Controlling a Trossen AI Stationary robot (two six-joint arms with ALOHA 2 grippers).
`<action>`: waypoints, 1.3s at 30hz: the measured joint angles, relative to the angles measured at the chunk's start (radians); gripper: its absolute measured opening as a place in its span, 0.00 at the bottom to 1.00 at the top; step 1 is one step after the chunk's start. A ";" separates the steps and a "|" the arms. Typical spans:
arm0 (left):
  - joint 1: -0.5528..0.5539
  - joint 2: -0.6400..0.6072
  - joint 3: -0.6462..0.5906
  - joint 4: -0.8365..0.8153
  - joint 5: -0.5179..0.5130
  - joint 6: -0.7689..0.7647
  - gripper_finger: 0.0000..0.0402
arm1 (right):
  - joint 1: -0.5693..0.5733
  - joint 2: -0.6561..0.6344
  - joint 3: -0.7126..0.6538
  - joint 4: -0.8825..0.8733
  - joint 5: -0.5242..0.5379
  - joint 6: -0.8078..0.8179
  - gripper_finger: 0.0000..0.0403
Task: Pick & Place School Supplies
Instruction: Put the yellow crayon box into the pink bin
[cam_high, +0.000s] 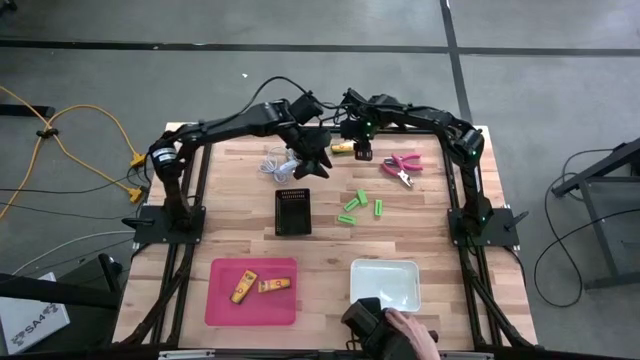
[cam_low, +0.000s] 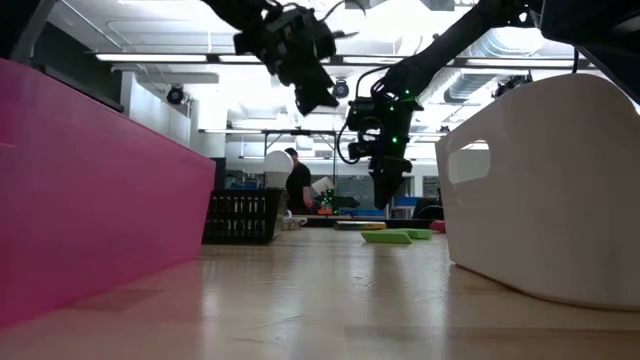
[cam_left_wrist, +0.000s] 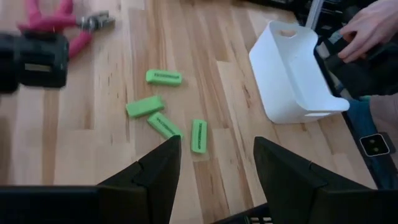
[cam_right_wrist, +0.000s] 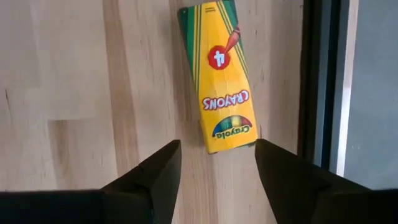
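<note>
A yellow crayon box (cam_right_wrist: 217, 74) lies flat on the wood near the table's far edge (cam_high: 343, 147). My right gripper (cam_right_wrist: 216, 180) hangs open just above its near end, pointing down and touching nothing; it also shows in the high view (cam_high: 362, 152). My left gripper (cam_left_wrist: 217, 174) is open and empty, raised over the table's far middle (cam_high: 312, 160). Several green pieces (cam_left_wrist: 164, 124) lie loose on the wood (cam_high: 362, 205). The pink-handled tool (cam_high: 402, 166) lies at the far right. Two yellow boxes (cam_high: 258, 287) rest in the pink tray (cam_high: 225, 305).
A black ribbed box (cam_high: 293, 211) stands mid-table. A white bulb with a coiled cord (cam_high: 280, 160) lies under the left arm. The white bin (cam_high: 385, 285) sits at the near right. A person's hand (cam_high: 405, 328) holds a dark device at the near edge.
</note>
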 joint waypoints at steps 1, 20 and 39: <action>-0.004 -0.009 0.000 -0.003 -0.001 0.005 0.49 | 0.000 0.000 0.000 0.000 0.000 0.000 0.48; -0.053 -0.026 -0.002 -0.035 -0.076 -0.019 0.49 | 0.000 0.000 0.000 0.028 -0.001 -0.009 0.48; -0.051 -0.026 -0.002 -0.037 -0.075 -0.020 0.49 | -0.023 0.000 0.000 0.038 0.098 -0.033 0.48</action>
